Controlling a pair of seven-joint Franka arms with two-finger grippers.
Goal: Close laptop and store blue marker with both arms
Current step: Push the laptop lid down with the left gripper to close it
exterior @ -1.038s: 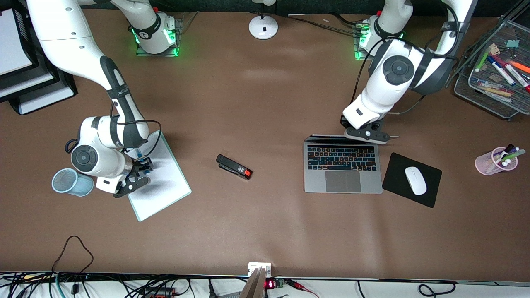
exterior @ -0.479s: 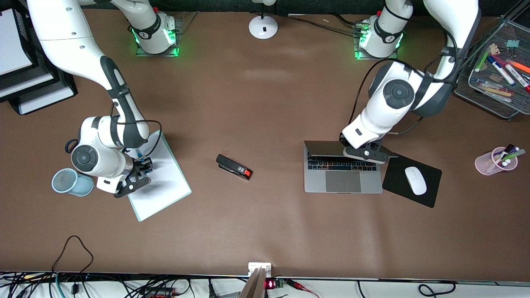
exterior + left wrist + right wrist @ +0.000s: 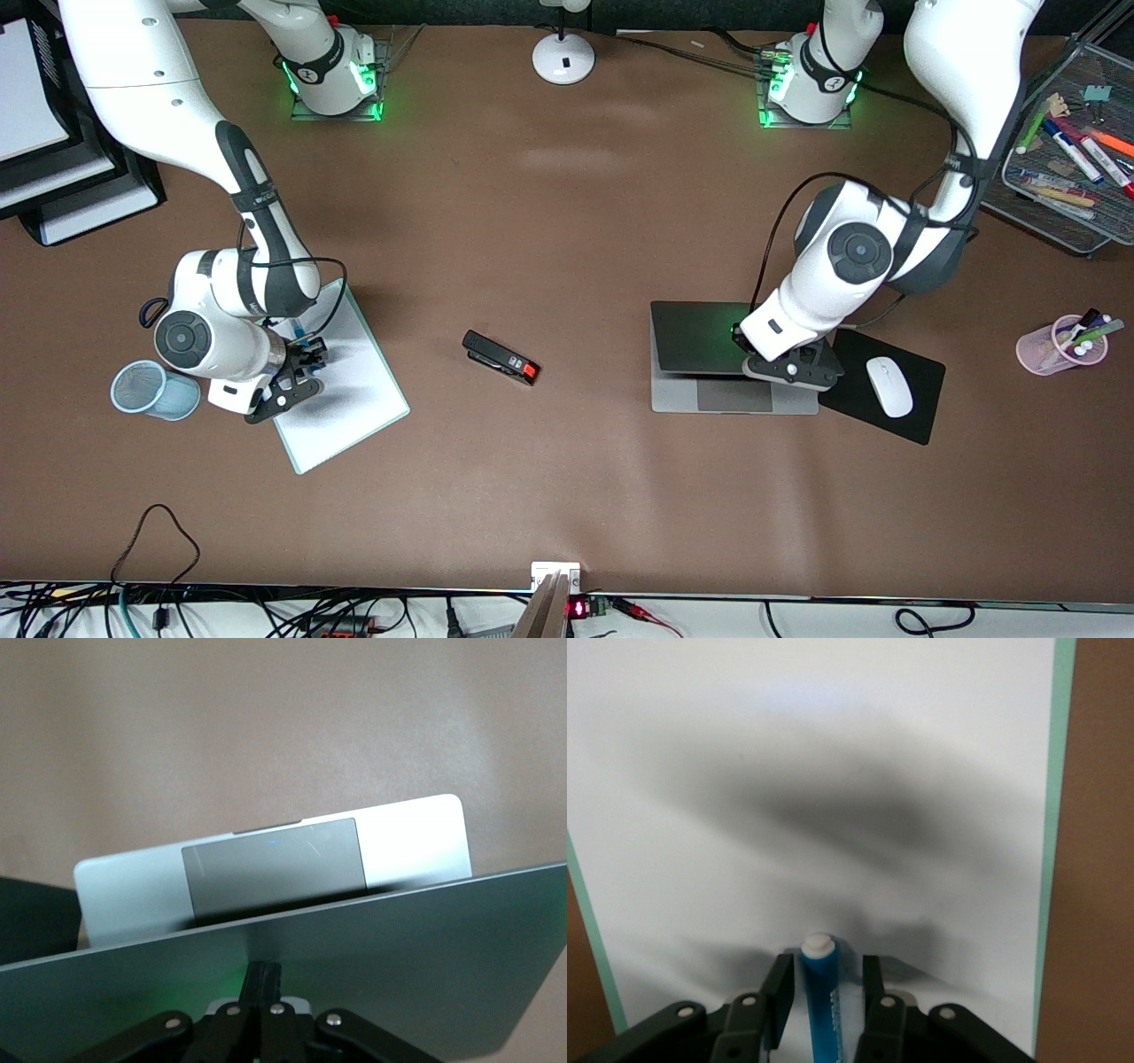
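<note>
The laptop point(image 3: 700, 354) lies flat on the table just beside the black mouse pad point(image 3: 921, 416), on that pad's side toward the right arm's end; its lid is tipped well down over the keyboard, so that only the trackpad and the front strip of the base show past the lid's edge; in the left wrist view the grey lid point(image 3: 292, 983) slants across the frame with the trackpad visible under it. The left gripper point(image 3: 787, 365) is over the corner of the lid nearest the mouse pad, and in its wrist view its fingers are clenched together with no gap, pressed against the lid's outer face, holding nothing. A white mouse point(image 3: 889, 386) sits on the mouse pad.

Well away from the laptop, toward the right arm's end of the table, a white clipboard with a green rim point(image 3: 354, 399) lies flat; the blue marker point(image 3: 823, 992) lies on its white sheet, white tip pointing away from the wrist camera. The right gripper point(image 3: 297, 363) is low over the clipboard, its two fingers point(image 3: 778, 997) straddling the marker, one on each side; a thin gap shows on either side, so they are not yet clamped on it. A mesh cup point(image 3: 152, 390) stands upright just beside the clipboard; a black stapler point(image 3: 500, 357) lies between the clipboard and the laptop.
</note>
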